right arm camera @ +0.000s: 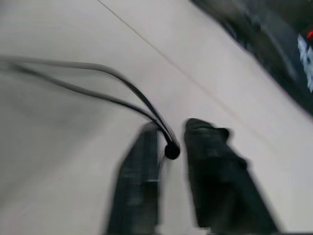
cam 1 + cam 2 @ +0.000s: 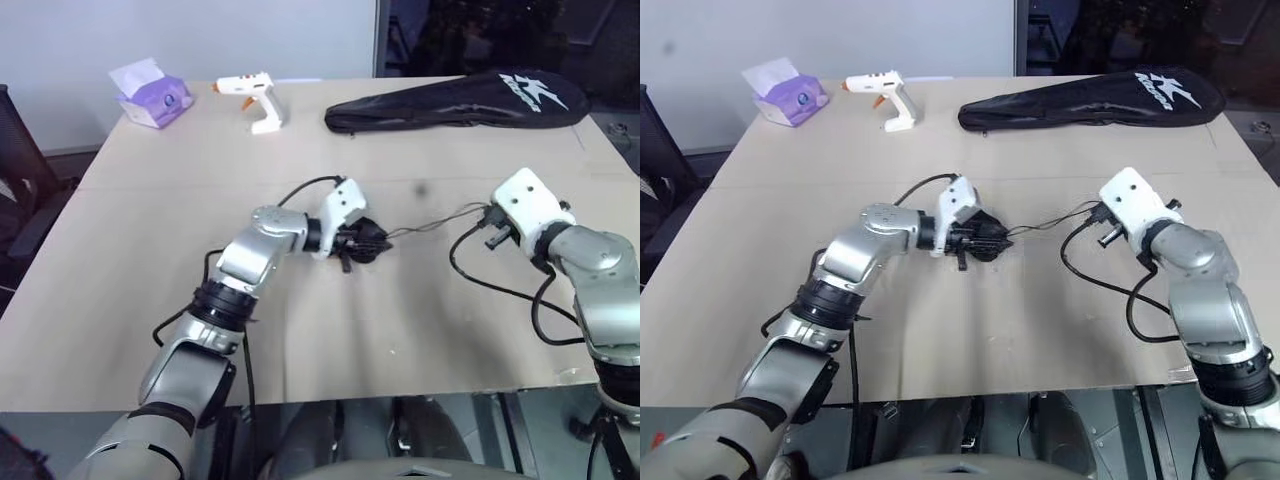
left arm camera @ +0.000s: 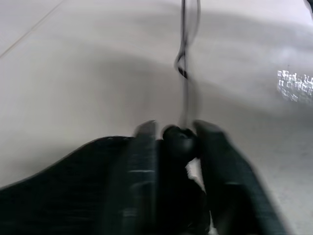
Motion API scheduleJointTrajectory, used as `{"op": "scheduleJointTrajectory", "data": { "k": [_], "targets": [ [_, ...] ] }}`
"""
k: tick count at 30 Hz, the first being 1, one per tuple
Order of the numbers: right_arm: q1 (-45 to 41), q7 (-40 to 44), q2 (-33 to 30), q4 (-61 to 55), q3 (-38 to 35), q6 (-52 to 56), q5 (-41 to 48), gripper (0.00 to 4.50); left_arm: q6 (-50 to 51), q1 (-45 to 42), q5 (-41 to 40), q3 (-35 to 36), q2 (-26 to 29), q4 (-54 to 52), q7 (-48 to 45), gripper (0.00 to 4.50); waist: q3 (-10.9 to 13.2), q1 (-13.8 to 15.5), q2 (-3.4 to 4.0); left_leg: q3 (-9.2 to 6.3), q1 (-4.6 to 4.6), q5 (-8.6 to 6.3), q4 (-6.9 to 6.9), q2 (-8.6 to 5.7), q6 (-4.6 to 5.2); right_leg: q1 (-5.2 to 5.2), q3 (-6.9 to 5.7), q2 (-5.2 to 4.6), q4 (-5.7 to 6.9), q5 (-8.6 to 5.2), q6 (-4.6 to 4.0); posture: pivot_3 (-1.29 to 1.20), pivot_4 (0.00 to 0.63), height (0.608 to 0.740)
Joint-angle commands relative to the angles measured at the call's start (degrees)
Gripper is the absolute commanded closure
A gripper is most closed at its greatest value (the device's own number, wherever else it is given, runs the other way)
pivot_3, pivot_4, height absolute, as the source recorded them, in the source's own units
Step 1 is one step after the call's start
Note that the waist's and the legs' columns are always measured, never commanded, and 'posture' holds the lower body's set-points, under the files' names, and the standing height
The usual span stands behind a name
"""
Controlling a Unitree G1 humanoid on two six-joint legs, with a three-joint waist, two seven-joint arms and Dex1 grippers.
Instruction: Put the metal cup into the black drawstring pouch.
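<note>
The black drawstring pouch (image 2: 985,240) is a bunched dark bundle in the middle of the table, and my left gripper (image 2: 368,242) is shut on it. In the left wrist view its gathered neck (image 3: 178,139) sits squeezed between the two fingers. Thin black cords (image 2: 430,222) run from the pouch across to my right gripper (image 2: 490,222). That gripper is open, with the cords' knot (image 1: 171,151) lying in the gap beside one finger (image 1: 142,166). The metal cup is out of view.
A long black racket bag (image 2: 460,100) with white lettering lies at the back right. A white glue gun (image 2: 255,98) and a purple tissue box (image 2: 152,95) stand at the back left. The beige table (image 2: 400,340) ends close in front of me.
</note>
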Motion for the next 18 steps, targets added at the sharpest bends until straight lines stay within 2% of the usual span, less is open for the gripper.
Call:
{"op": "scheduleJointTrajectory", "data": {
  "k": [1, 5, 7, 8, 11, 13, 18],
  "targets": [
    [9.03, 2.3, 4.17, -13.67, -9.87, 0.58, 7.93, 2.07, 4.78, 4.63, -6.8, 12.77, 1.11, -10.31, 6.28, 1.46, 0.0, -0.02, 0.0, 0.0, 0.0, 0.0, 0.01, 0.0, 0.0, 0.0, 0.0, 0.0, 0.02, 0.0, 0.0, 0.0, 0.15, 0.74],
    [24.9, 5.09, 7.91, -24.62, -19.93, -3.11, 12.42, 2.07, -0.05, 16.71, -7.58, 21.22, 3.35, -17.9, 9.56, 1.46, -0.08, 0.13, 0.1, -0.06, -0.01, -0.01, -0.06, 0.02, 0.01, 0.0, -0.03, -0.01, -0.06, 0.0, 0.0, 0.0, 0.15, 0.74],
    [32.1, 3.73, 10.08, -26.38, -24.17, -12.59, 12.08, 2.07, -0.81, 21.62, -7.75, 24.02, 3.68, -20.75, 12.08, 1.46, -0.08, 0.18, 0.1, -0.04, 0.07, -0.05, -0.18, 0.03, 0.05, 0.03, 0.05, -0.03, -0.12, -0.01, 0.01, 0.0, 0.15, 0.74],
    [35.77, 5.24, 12.33, -27.35, -27.7, -13.71, 15.74, 2.07, -0.36, 24.76, -8.83, 26.31, 3.46, -21.93, 13.39, 1.46, -0.08, 0.27, 0.1, -0.04, 0.06, -0.05, -0.15, 0.01, 0.05, 0.03, 0.05, -0.03, -0.13, -0.01, 0.01, 0.0, 0.15, 0.74],
    [46.21, 10.42, 16.52, -27.33, -33.74, -19.97, 23.68, 0.99, -0.99, 34.82, -9.29, 30.91, 2.78, -25.33, 16.71, 1.43, -0.1, 0.41, 0.11, -0.04, 0.32, -0.2, -0.04, 0.03, 0.29, 0.31, 0.03, -0.07, -0.05, 0.01, 0.02, 0.0, 0.15, 0.74],
    [51.83, 11.31, 17.98, -26.53, -34.09, -26.91, 23.42, 0.03, -0.95, 39.69, -10.17, 33.57, 2.2, -27.05, 18.51, 1.43, -0.11, 0.38, 0.14, -0.04, 0.6, -0.22, -0.09, 0.06, 0.32, 0.56, 0.02, -0.07, -0.08, 0.0, 0.0, 0.0, 0.15, 0.74],
    [58.07, 11.09, 18.26, -25.03, -34.51, -33.03, 25.38, 0.03, -1.75, 43.02, -11.48, 36.17, 1.74, -29.35, 21.68, 1.43, -0.11, 0.49, 0.13, -0.02, 1.12, -0.27, -0.09, 0.24, 0.28, 1.14, -0.1, -0.08, -0.32, -0.08, -0.06, 0.0, 0.15, 0.74]
  ]
}}
